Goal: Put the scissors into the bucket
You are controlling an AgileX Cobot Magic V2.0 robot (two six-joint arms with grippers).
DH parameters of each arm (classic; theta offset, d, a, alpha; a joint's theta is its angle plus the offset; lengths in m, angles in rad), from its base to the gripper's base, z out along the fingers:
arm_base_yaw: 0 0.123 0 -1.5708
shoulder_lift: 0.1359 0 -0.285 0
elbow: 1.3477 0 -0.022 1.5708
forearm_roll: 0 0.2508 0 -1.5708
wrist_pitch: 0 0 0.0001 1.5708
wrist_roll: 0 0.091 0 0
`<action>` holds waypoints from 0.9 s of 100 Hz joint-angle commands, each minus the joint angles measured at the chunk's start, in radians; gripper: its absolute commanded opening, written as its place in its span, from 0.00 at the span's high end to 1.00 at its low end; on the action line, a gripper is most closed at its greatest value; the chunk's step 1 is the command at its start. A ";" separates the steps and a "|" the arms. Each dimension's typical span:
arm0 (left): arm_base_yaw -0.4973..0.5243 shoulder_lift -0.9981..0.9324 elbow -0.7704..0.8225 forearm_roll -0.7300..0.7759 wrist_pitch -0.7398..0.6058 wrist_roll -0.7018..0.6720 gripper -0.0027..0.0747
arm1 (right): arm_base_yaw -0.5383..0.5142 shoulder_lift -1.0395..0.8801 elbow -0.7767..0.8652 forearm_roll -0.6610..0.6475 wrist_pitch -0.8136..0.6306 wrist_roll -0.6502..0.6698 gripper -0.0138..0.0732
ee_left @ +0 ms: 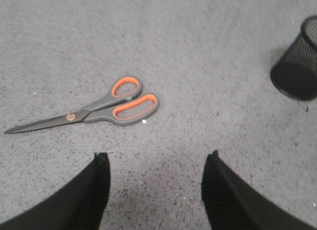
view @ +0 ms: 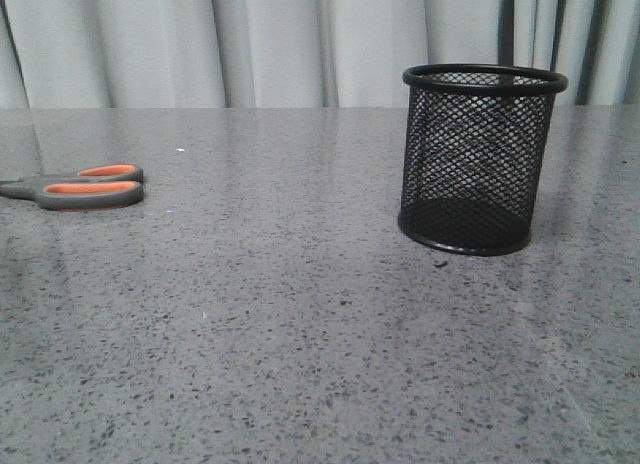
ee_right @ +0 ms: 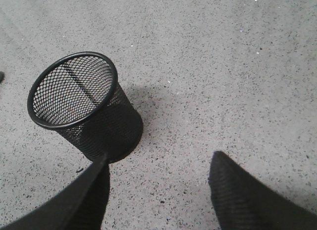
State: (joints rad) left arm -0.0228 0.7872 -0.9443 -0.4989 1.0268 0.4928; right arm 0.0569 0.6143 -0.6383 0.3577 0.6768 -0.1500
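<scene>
**Two items on worktop, none yet grasped**

Item 1: scissors [view: 75, 188], dark grey handles with orange-lined loops, dark blades. Lying flat and closed on the grey speckled worktop [view: 300, 334], at the far left of the front view, blades running out of frame to the left. In the left wrist view the scissors [ee_left: 94, 109] lie ahead of the fingers, long axis roughly crosswise to the end effector's reach, handle loops pointing toward the bucket side, blade tips pointing away.

Item 2: bucket [view: 478, 159], black wire mesh, upright, nothing visible inside, standing right of centre and well apart from the scissors.

Left end effector [ee_left: 156, 183]: fingers spread wide, holding nothing, hovering short of the scissors with the handles nearest.

Right end effector [ee_right: 158, 185]: fingers likewise spread, holding nothing, close beside the bucket [ee_right: 81, 103].

Assessment: left arm is the nearer to the scissors; pickup not yet begun.
</scene>
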 commanded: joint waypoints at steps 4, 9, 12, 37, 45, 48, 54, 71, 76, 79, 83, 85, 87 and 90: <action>0.002 0.111 -0.132 -0.014 0.083 0.066 0.47 | 0.002 0.009 -0.037 0.015 -0.053 -0.012 0.38; 0.002 0.168 -0.177 0.004 0.130 0.091 0.47 | 0.002 0.009 -0.037 0.015 -0.054 -0.012 0.38; 0.002 0.190 -0.203 0.016 0.155 0.097 0.47 | 0.003 0.009 -0.037 0.015 -0.053 -0.012 0.38; 0.002 0.419 -0.384 0.134 0.236 0.222 0.47 | 0.006 0.009 -0.037 0.015 -0.049 -0.014 0.38; -0.004 0.463 -0.401 0.134 0.236 0.350 0.47 | 0.006 0.009 -0.037 0.015 -0.040 -0.019 0.38; -0.011 0.485 -0.406 0.134 0.236 0.405 0.47 | 0.006 0.009 -0.037 0.015 -0.037 -0.025 0.38; -0.023 0.519 -0.416 0.134 0.236 0.534 0.47 | 0.006 0.009 -0.037 0.015 -0.035 -0.029 0.38; -0.075 0.628 -0.448 0.146 0.225 0.775 0.47 | 0.006 0.009 -0.037 0.015 -0.034 -0.034 0.38; -0.088 0.665 -0.464 0.166 0.225 0.791 0.47 | 0.006 0.009 -0.037 0.015 -0.034 -0.034 0.38; -0.095 0.693 -0.477 0.181 0.225 0.808 0.47 | 0.006 0.009 -0.037 0.015 -0.032 -0.042 0.38; -0.104 0.720 -0.490 0.206 0.225 0.821 0.47 | 0.006 0.009 -0.037 0.015 -0.030 -0.048 0.38; -0.107 0.736 -0.500 0.217 0.225 0.824 0.47 | 0.006 0.009 -0.037 0.015 -0.028 -0.048 0.38; -0.107 0.754 -0.509 0.224 0.225 0.824 0.47 | 0.006 0.009 -0.037 0.015 -0.029 -0.048 0.38; -0.110 0.776 -0.522 0.236 0.225 0.824 0.47 | 0.006 0.009 -0.037 0.015 -0.029 -0.048 0.38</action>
State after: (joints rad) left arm -0.1164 1.5415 -1.4049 -0.2796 1.2464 1.2955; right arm 0.0584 0.6143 -0.6383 0.3577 0.6999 -0.1817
